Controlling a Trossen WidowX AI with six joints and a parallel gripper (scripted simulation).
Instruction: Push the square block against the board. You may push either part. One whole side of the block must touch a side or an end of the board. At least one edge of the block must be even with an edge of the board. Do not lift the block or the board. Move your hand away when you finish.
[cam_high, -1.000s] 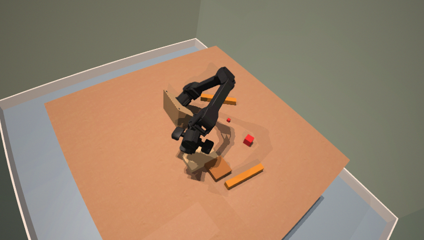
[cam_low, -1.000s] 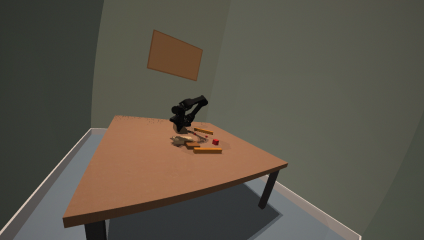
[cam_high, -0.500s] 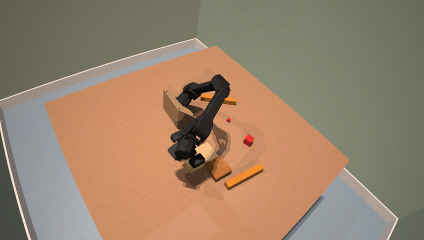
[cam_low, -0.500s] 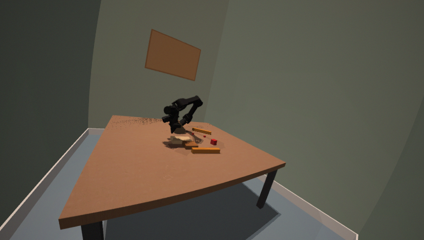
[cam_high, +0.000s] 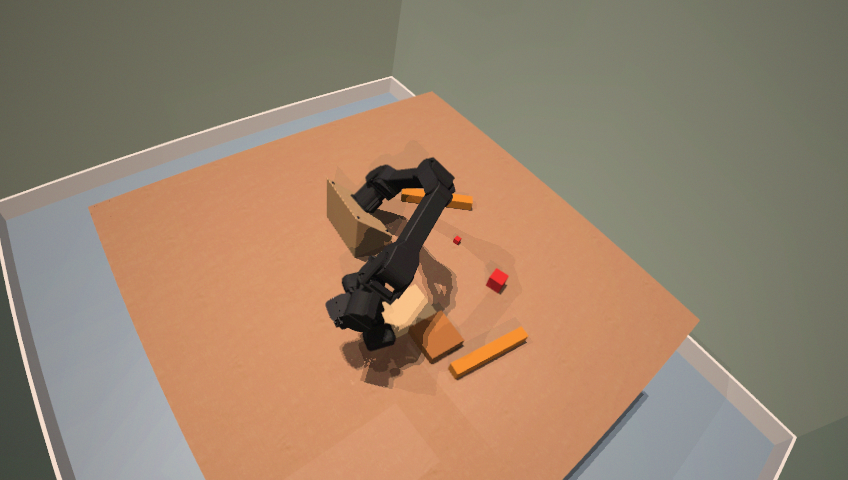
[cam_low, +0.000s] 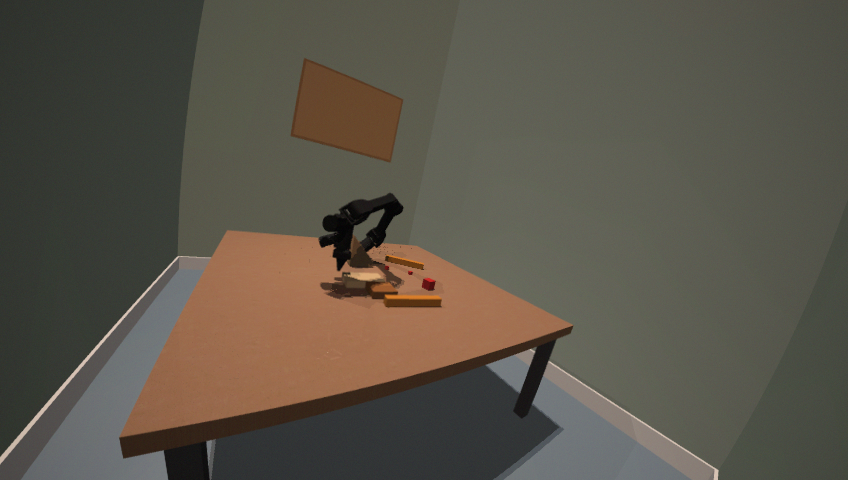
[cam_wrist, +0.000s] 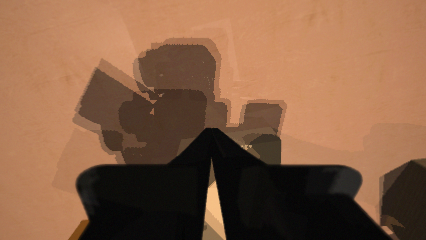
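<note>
The pale wooden board (cam_high: 409, 304) (cam_low: 364, 277) (cam_wrist: 214, 206) lies flat on the table, partly hidden by the arm in the top view and by the fingers in the wrist view. The brown square block (cam_high: 438, 337) (cam_low: 382, 288) lies flat at the board's right-hand side in the top view. They look in contact or nearly so; whether the edges are exactly even cannot be told. My gripper (cam_low: 339, 268) (cam_wrist: 211, 133) is shut and empty, pointing down above the table near the board's left end, clear of both parts. Its fingertips are hidden in the top view.
An orange bar (cam_high: 489, 353) (cam_low: 412, 300) lies close beyond the block. Another orange bar (cam_high: 462, 202) (cam_low: 404, 262) lies near the arm's base. A red cube (cam_high: 496, 280) (cam_low: 428, 284) and a tiny red cube (cam_high: 457, 240) (cam_low: 410, 273) lie right. A tan wedge (cam_high: 355, 221) (cam_low: 359, 255) stands behind the board.
</note>
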